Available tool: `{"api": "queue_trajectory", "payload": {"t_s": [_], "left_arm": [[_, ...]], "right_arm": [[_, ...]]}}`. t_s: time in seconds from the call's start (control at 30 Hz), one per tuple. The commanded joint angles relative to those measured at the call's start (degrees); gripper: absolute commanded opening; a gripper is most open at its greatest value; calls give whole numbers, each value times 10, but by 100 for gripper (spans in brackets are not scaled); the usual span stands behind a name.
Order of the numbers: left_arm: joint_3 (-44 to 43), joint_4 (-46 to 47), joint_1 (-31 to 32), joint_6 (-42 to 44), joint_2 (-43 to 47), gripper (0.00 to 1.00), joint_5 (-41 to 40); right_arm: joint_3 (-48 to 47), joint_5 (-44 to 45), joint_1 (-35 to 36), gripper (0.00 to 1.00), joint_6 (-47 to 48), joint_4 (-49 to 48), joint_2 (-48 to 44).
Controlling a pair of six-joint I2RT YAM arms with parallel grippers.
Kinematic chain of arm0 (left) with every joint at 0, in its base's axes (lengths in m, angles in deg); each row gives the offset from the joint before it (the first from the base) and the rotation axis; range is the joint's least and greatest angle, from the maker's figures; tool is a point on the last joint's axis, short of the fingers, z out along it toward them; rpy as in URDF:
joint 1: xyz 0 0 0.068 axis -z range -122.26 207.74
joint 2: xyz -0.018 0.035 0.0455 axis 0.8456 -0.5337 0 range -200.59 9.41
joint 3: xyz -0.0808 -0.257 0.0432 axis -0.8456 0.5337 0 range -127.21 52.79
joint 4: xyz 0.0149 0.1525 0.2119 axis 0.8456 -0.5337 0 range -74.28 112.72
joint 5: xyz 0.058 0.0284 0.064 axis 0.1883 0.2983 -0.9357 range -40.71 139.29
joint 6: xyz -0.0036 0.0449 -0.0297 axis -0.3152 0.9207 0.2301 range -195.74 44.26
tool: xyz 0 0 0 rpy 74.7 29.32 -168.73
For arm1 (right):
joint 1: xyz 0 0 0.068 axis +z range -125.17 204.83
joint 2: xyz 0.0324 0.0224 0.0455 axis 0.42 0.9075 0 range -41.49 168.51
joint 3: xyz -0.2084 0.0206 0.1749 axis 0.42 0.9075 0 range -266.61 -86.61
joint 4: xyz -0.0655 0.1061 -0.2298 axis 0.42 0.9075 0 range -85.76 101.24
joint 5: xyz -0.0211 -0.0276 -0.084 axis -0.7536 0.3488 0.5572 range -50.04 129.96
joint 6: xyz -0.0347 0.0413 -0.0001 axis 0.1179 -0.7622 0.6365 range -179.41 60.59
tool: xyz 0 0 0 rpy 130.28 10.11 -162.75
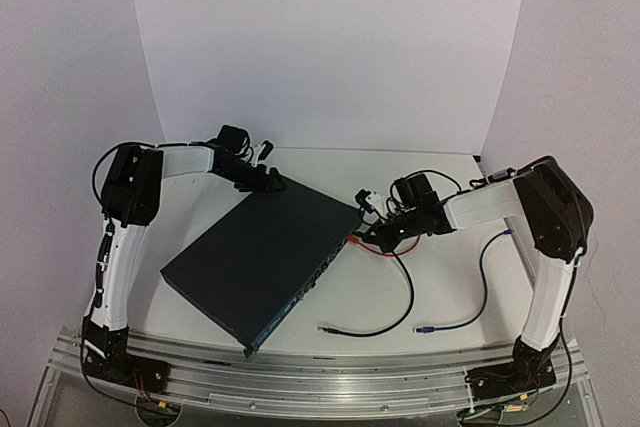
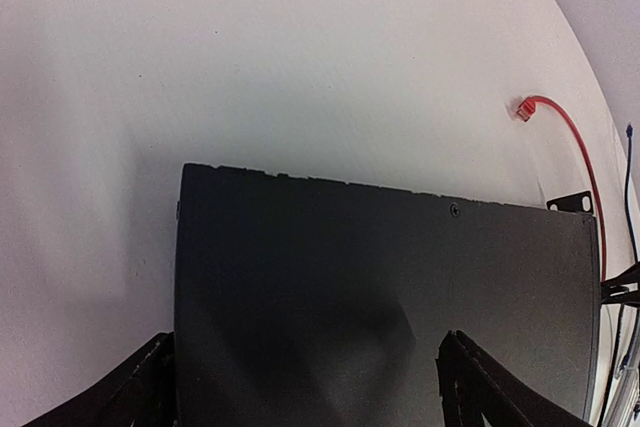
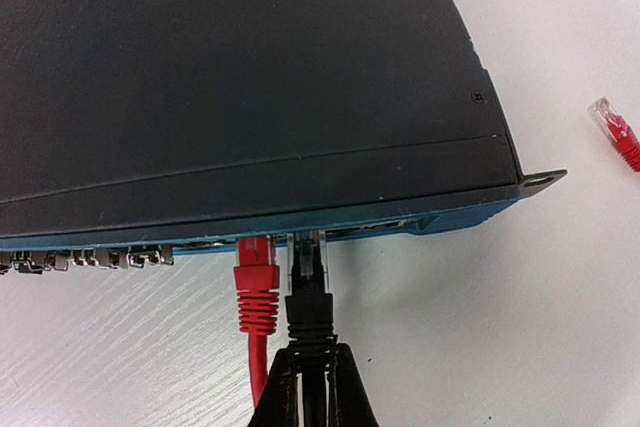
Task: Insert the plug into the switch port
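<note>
Seating step: R gripper pinches black plug, tip at port of switch straight ahead, beside red plug; L gripper wide, astride switch; next: push fwd, kept straight.

The flat rectangular navy-black metal switch has a matt painted lid with a faint sheen; its thin blue socket face looks slightly glossier. The white table is satin, with a faint wood-grain texture. The black-booted plug has a clear glossy plastic tip and a ribbed rubbery boot, like the red-booted plug. The long silver rail looks like brushed metal
</note>
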Motion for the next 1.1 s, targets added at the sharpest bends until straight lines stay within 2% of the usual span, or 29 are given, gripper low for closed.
{"api": "queue_trajectory", "payload": {"t_s": [0.0,0.5,1.07], "left_arm": [[-9,-16,4,3,-9,88,28],[-14,-17,4,3,-11,87,34],[-15,-24,4,9,-13,84,58]], "right_arm": [[-3,-22,7,0,-8,-11,9],[10,33,9,0,-43,-58,3],[-4,-11,10,0,-76,-85,31]]}}
